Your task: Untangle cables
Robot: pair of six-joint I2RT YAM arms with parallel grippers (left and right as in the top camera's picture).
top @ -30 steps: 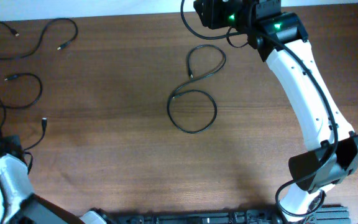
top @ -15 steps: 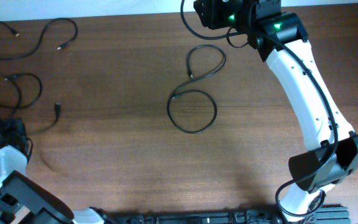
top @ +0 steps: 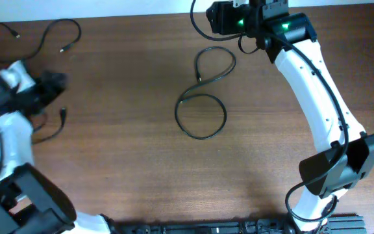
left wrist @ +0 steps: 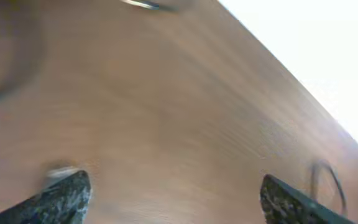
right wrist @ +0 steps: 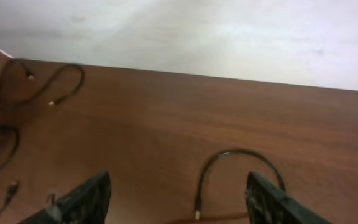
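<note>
**Both claws empty, cords lying apart**

The thin black cable lying in a figure-eight (top: 202,97) sits just toward 12 o'clock from the centre of the brown wooden tabletop (top: 122,169), its two loops crossing once. The right gripper (top: 214,17) hovers at 12 o'clock of it. In its wrist view the jaws are spread wide and hold nothing, probably lined up to take the upper loop. More thin black cords (top: 41,40) lie at 10 o'clock, well apart from the figure-eight. The left gripper (top: 54,84) hangs at 9 o'clock, near a short cord with a plug end (top: 60,121). Its wrist picture is blurred, but the fingers (left wrist: 64,196) stand released, with nothing between them.
</note>
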